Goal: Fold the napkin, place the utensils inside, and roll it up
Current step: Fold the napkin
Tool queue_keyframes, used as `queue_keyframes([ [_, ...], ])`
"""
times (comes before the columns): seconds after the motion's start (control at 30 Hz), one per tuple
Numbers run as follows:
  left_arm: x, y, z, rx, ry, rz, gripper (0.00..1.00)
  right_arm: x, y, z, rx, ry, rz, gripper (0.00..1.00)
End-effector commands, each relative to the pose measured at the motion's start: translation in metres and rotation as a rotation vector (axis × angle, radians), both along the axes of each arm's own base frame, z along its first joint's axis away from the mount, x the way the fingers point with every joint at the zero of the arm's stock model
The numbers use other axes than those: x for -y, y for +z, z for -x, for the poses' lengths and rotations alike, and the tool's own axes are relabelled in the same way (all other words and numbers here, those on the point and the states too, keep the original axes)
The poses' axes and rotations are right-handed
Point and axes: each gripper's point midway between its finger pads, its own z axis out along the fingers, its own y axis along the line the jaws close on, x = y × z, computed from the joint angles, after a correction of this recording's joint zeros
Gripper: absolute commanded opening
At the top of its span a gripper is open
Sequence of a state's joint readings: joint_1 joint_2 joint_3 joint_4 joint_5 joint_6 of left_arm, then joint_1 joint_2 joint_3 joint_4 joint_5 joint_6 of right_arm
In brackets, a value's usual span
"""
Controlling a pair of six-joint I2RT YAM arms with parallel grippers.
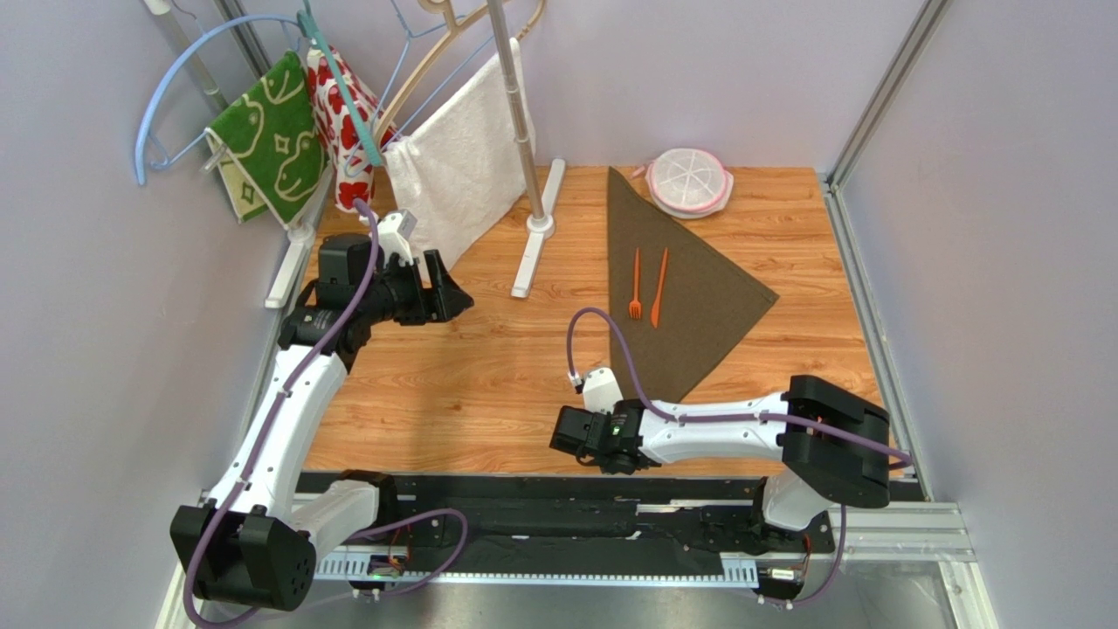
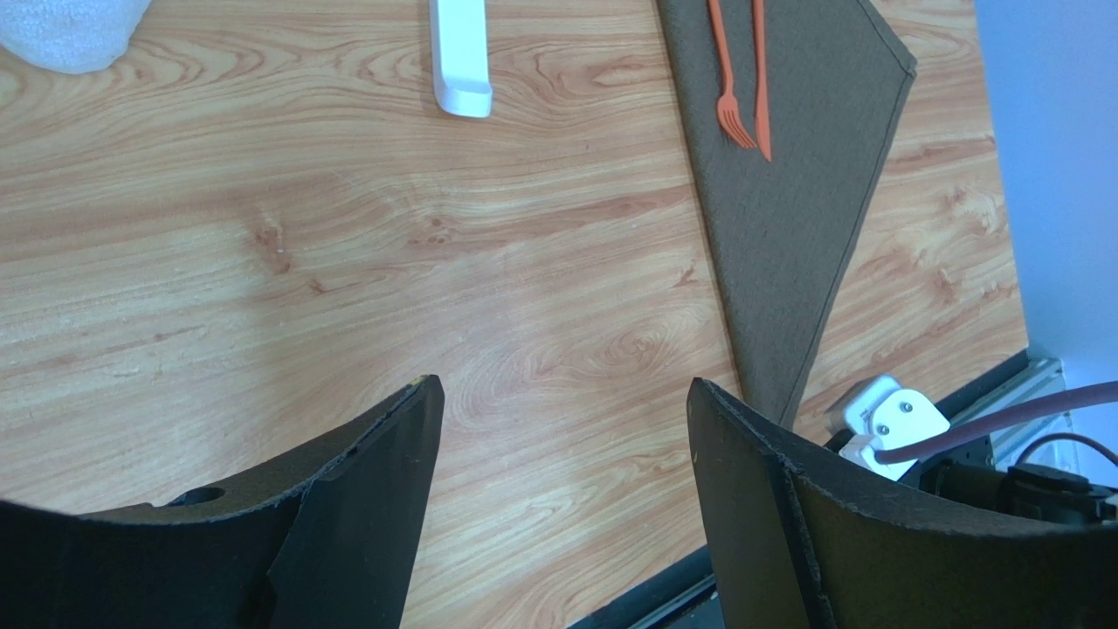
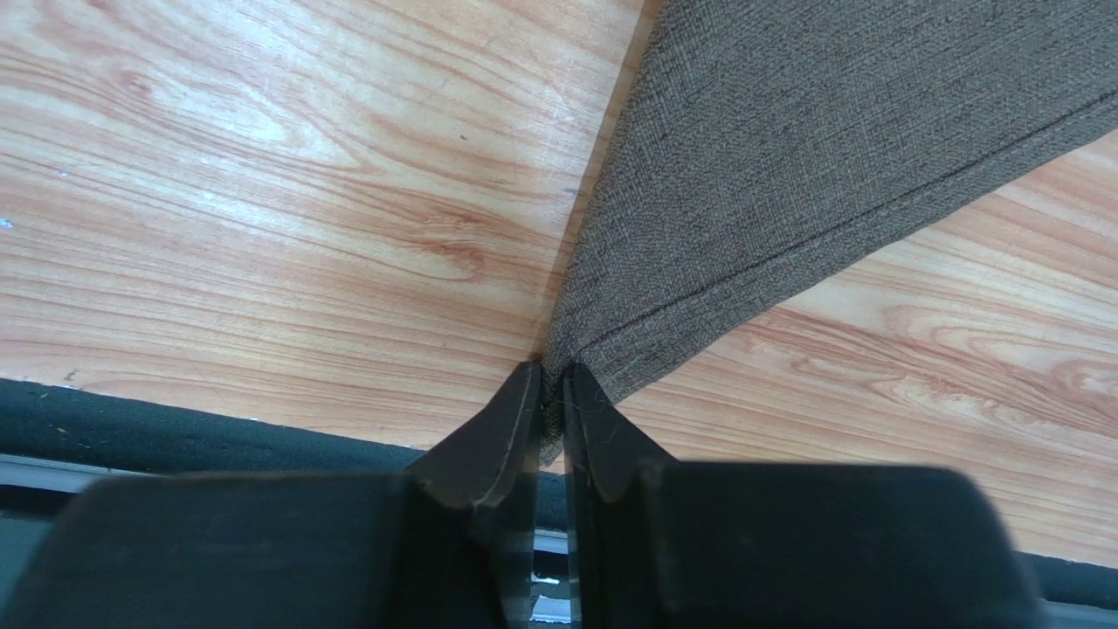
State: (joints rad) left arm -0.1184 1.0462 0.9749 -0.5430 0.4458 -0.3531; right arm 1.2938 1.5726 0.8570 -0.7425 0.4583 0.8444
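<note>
The dark brown napkin [image 1: 696, 308] lies folded into a triangle on the wooden table, right of centre. The two orange utensils lie side by side on its left part: a fork [image 1: 635, 286] and a knife [image 1: 659, 286]. My right gripper [image 1: 627, 422] is shut on the napkin's near corner, close to the table's front edge. In the right wrist view the fingers [image 3: 551, 374] pinch the tip of the cloth [image 3: 814, 131]. My left gripper [image 1: 453, 291] is open and empty over bare wood at the left. The left wrist view [image 2: 564, 387] shows the napkin [image 2: 801, 197] and the fork [image 2: 726, 79].
A white rack stands at the back with its foot [image 1: 538, 229] on the table, holding a white towel [image 1: 466, 157], a green patterned cloth [image 1: 269, 138] and a red patterned cloth [image 1: 341, 112]. A round pink-rimmed container [image 1: 689, 181] sits behind the napkin. Walls close both sides.
</note>
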Motion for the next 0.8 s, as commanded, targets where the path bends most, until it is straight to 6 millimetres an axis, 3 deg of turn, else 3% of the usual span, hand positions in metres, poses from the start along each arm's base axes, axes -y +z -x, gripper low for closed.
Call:
queue_keyframes([
  [0.0,0.006,0.006,0.002,0.021,-0.030,0.014,0.77,0.009,-0.008,0.011,-0.045,-0.005,0.012,0.09],
  [0.23,0.007,0.007,0.003,0.022,-0.036,0.019,0.77,0.012,0.013,0.005,-0.010,0.021,0.041,0.00],
  [0.33,0.008,0.009,0.003,0.025,-0.042,0.025,0.77,0.009,0.034,-0.004,0.025,0.040,0.052,0.00],
  [0.57,0.010,0.011,0.004,0.029,-0.053,0.031,0.77,0.014,0.083,-0.045,0.128,0.043,0.077,0.00],
  [0.77,0.010,0.012,0.004,0.031,-0.056,0.035,0.77,0.023,0.104,-0.099,0.226,0.014,0.109,0.00],
])
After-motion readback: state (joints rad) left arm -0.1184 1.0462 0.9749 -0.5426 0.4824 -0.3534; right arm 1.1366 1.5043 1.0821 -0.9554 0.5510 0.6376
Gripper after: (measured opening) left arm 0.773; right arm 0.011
